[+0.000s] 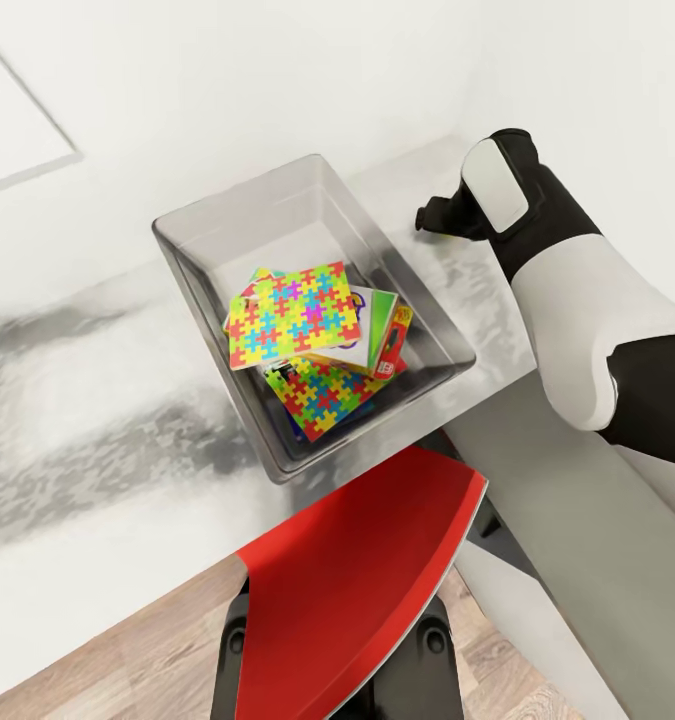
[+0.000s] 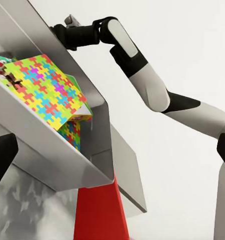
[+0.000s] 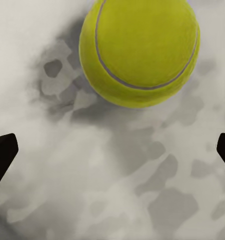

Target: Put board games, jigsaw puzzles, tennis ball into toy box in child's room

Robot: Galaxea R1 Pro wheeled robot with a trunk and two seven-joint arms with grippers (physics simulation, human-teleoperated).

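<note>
The grey toy box (image 1: 192,250) stands on the white table (image 1: 97,480). Inside it lie two jigsaw puzzles, one on top (image 1: 292,315) and one lower down (image 1: 322,395), over the board games (image 1: 385,330) with green and red edges. The box (image 2: 52,155) and a puzzle (image 2: 47,90) also appear in the left wrist view, beyond my open left gripper (image 2: 112,155). My right gripper (image 1: 429,215) reaches to the table's far right, past the box. In the right wrist view the tennis ball (image 3: 140,50) lies on the table just ahead of the open right gripper (image 3: 112,150), not between its fingers.
A red chair (image 1: 357,590) stands against the table's front edge below the box. A lower grey unit (image 1: 597,560) adjoins on the right. The white wall (image 1: 227,80) runs close behind the box, with a picture frame (image 1: 17,120) at the left.
</note>
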